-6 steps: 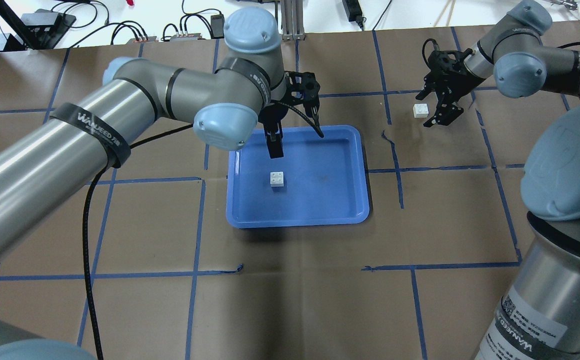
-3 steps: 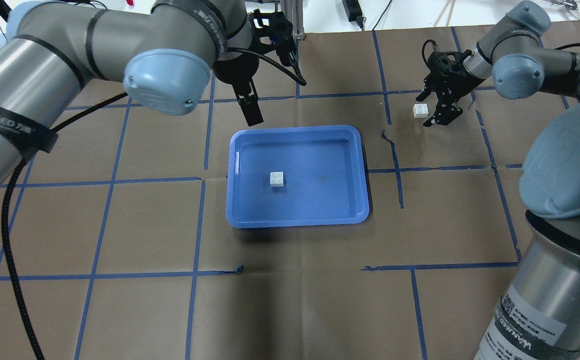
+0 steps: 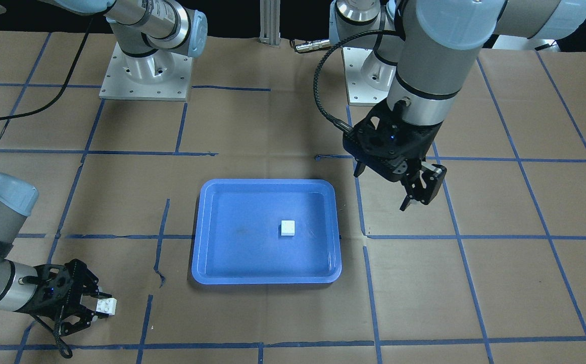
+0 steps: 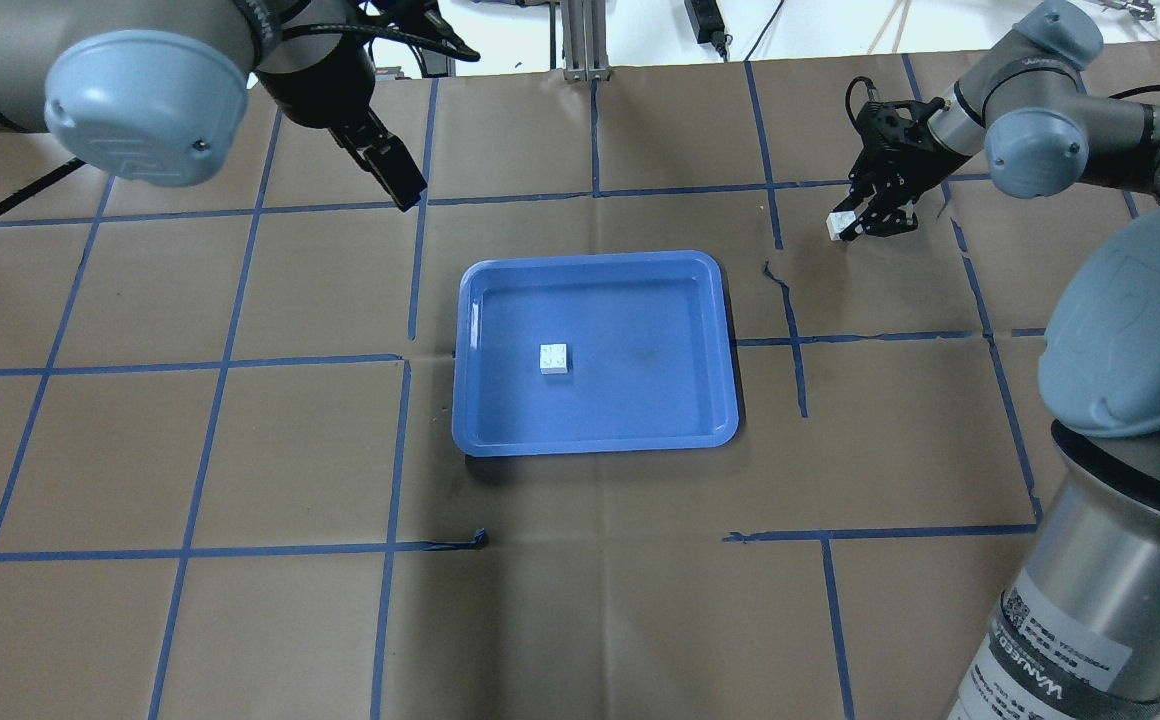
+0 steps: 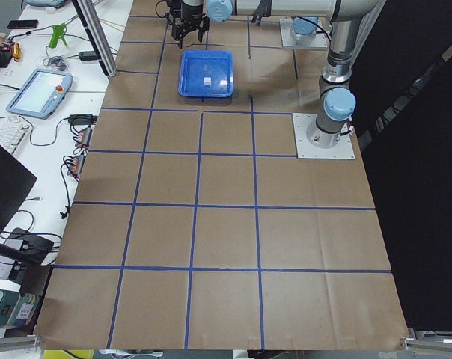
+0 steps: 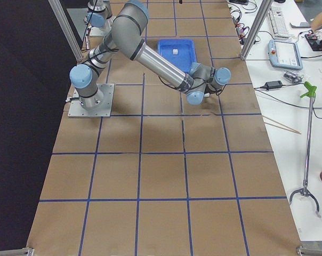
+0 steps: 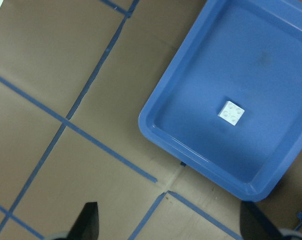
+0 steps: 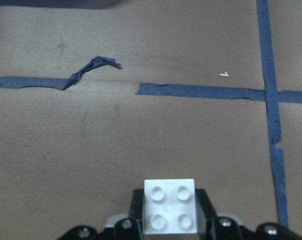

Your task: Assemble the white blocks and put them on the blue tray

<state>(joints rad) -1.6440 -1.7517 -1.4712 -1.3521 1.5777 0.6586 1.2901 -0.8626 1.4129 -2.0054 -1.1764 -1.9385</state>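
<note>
Two blocks, one tray: one lies studs-up in the tray, just toward 9 o'clock of its middle; the other block is pinched studs-up in the right gripper over blue-taped paper at the tray's 2 o'clock; the left gripper hangs spread wide at 10 o'clock.

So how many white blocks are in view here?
2. One white block lies studs-up inside the blue tray; the second block is outside it, clamped in the right gripper. None seems hidden.
</note>
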